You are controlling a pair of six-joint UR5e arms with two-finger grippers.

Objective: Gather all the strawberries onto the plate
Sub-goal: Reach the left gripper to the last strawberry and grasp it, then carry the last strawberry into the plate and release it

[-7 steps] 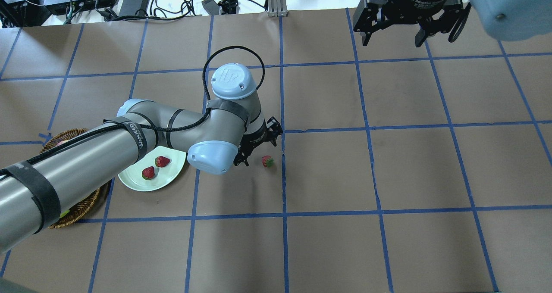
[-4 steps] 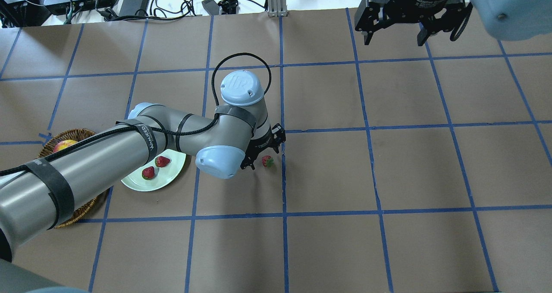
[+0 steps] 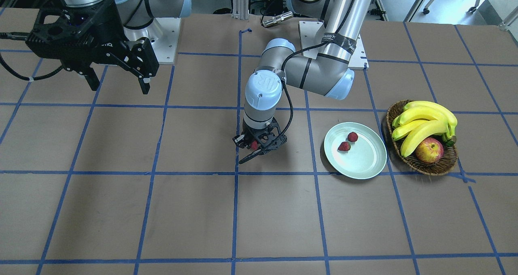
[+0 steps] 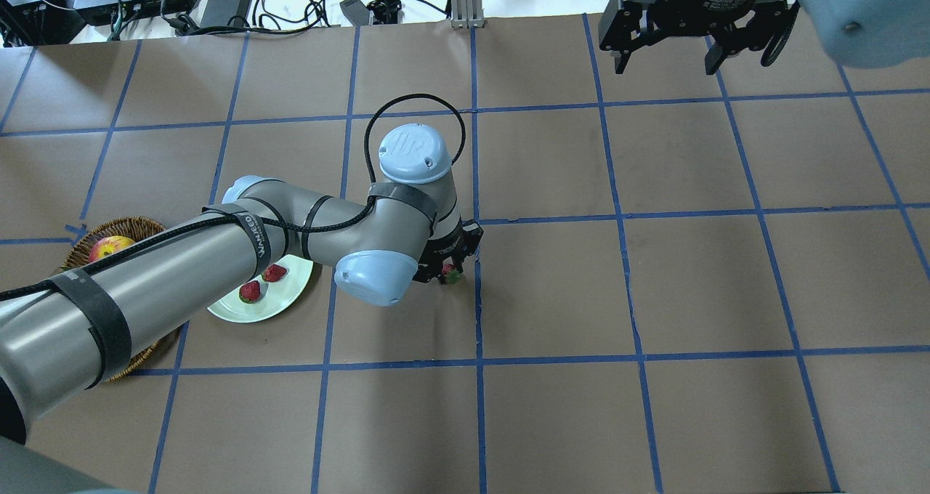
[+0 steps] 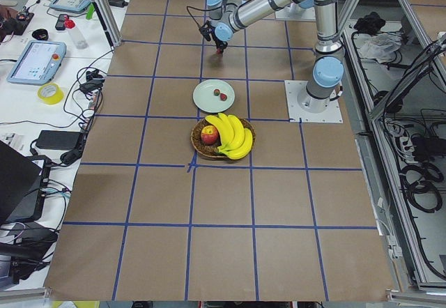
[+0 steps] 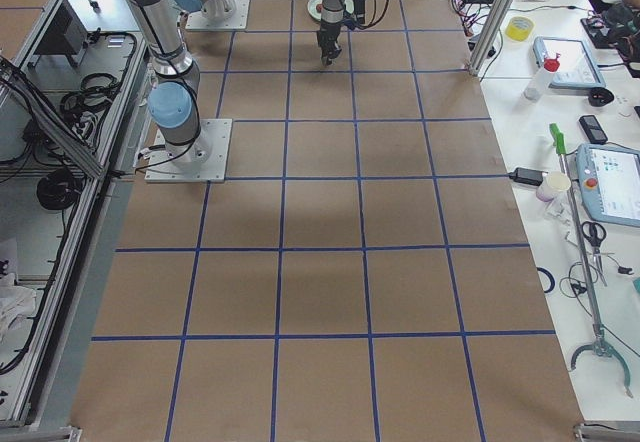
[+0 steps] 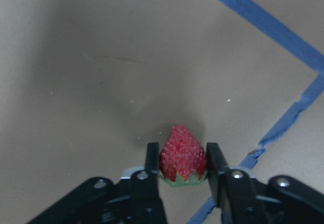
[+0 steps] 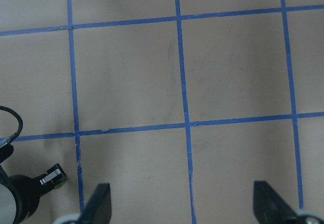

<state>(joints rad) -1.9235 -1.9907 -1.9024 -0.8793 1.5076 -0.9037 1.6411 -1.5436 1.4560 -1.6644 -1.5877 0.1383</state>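
Where brown paper ruled into squares by blue tape covers it, the long table [image 4: 654,276] carries everything well in from its edges. Largest on it is the grey-and-pale-blue left arm [image 4: 182,276], which reaches out low from the robot's side of the table with its wrist turned straight down. Its jaws are drawn in to a berry's width and stand on the paper, one black pad against each flank of a small red, cone-shaped strawberry with a green top [image 7: 182,155]. That berry's tip points away from the wrist camera, and it lies just beside a tape line.

The right arm [image 3: 77,28] hangs high above the table, and its black jaws are spread wide with nothing between them.

Toward the end of the table on the robot's left sits a round brown wicker basket [image 3: 421,168], which holds a bunch of yellow bananas [image 3: 425,121] and a red-yellow apple [image 3: 429,150].

Just beside the basket, between it and the gripped berry, lies a round, shallow, pale mint glossy plate [image 3: 360,166]. Two more red strawberries [image 3: 353,136] [image 3: 344,146] rest close together on the part of the plate nearest the robot, and the rest of its surface shows bare glaze.

Brown paper and one blue tape line separate the plate's rim from the gripped berry.
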